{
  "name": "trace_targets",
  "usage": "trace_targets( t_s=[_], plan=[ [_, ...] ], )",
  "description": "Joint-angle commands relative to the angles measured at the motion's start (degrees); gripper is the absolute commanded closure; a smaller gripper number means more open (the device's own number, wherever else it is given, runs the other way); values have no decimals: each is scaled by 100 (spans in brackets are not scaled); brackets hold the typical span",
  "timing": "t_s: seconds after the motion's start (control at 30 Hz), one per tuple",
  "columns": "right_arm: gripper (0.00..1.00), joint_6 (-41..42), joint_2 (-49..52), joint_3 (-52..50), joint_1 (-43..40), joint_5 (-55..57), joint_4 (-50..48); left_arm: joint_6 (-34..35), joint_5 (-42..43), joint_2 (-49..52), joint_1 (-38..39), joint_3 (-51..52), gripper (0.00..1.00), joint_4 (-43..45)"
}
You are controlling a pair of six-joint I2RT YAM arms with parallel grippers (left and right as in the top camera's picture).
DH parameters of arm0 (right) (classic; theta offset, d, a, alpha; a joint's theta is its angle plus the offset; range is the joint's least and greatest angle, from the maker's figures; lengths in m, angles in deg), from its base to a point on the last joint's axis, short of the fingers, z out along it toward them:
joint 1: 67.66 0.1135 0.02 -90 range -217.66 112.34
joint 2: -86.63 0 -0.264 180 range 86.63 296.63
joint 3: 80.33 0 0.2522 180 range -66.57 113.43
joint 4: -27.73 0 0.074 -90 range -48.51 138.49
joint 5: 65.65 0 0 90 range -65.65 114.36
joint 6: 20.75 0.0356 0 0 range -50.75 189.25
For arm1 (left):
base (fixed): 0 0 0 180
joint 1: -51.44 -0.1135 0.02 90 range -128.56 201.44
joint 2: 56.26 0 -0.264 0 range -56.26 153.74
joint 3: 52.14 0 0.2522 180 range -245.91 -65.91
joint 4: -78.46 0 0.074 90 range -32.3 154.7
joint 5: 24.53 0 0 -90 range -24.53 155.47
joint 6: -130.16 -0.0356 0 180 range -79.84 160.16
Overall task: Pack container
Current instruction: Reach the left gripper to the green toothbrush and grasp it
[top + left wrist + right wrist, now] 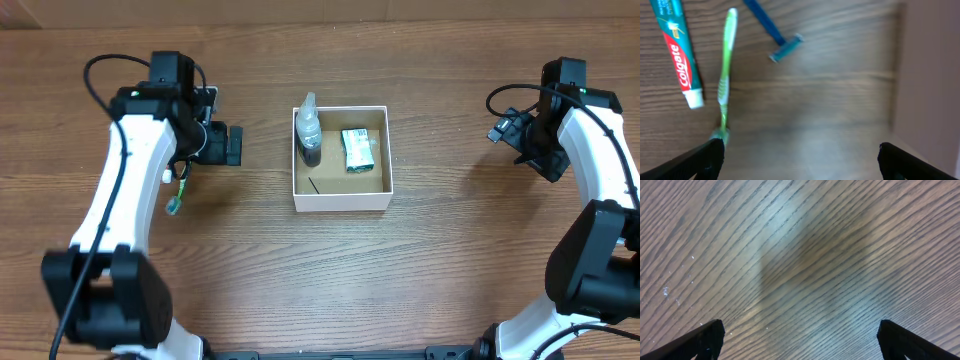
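The container point(341, 200) is a square white-walled box with a brown floor at the table's middle. Inside it stand a clear bottle point(309, 130) at the left and a green soap packet point(358, 150). My left gripper point(225, 145) is open and empty, left of the box. In the left wrist view it point(800, 155) hovers over bare wood, with a Colgate toothpaste tube point(680, 55), a green toothbrush point(725, 75) and a blue razor point(775, 35) lying beyond it. My right gripper point(510, 128) is open and empty at the far right, over bare table point(800, 335).
In the overhead view only the toothbrush's end point(178, 195) and the toothpaste's white cap show by the left arm; the razor is hidden under the arm. A pale blurred surface point(930, 75) fills the right edge of the left wrist view.
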Motion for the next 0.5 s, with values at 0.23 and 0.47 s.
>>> trace_targets(
  t_s=[0.23,0.47],
  plan=[
    [0,-37,-9,9,-13,59,-15,544,-1078,960,-205,-116,0,905],
    [0,-37,-9,9,-13,59,-15,448,-625,1397,-664,-114,1,922]
  ],
)
